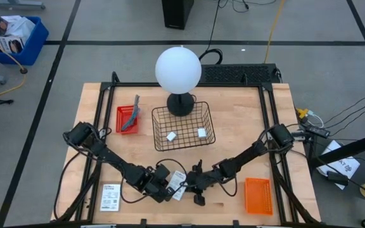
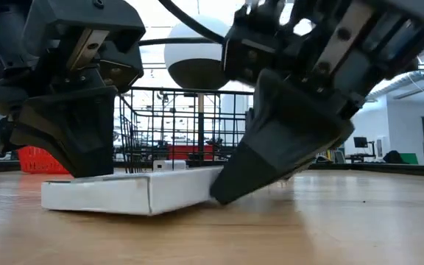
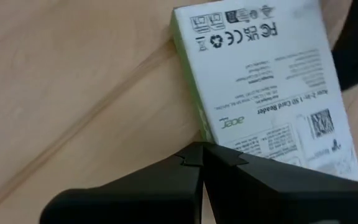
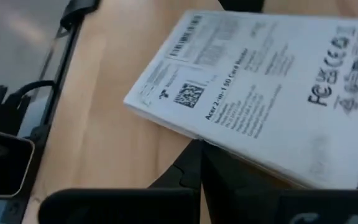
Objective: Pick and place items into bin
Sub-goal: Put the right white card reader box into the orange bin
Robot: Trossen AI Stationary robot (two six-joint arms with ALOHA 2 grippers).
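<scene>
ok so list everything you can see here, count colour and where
table: 1, wood, under everything
wire basket: 1, black, table centre
blocks: 2, white, inside the wire basket
lamp: 1, white globe on black base, behind the basket
red tray: 1, left of basket, holding a grey tool
orange tray: 1, front right
card boxes: 2, white; one front left, one between the grippers
blue bin: 1, on the floor, far left
left gripper: on the box
right gripper: at the box's other end

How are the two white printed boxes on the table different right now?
The box between the arms has both end effectors, left and right, at it; the box near the table's front left corner lies alone. The first is tipped up at the right end effector's side in the low view; the second lies flat. Both are white with printed labels.
</scene>
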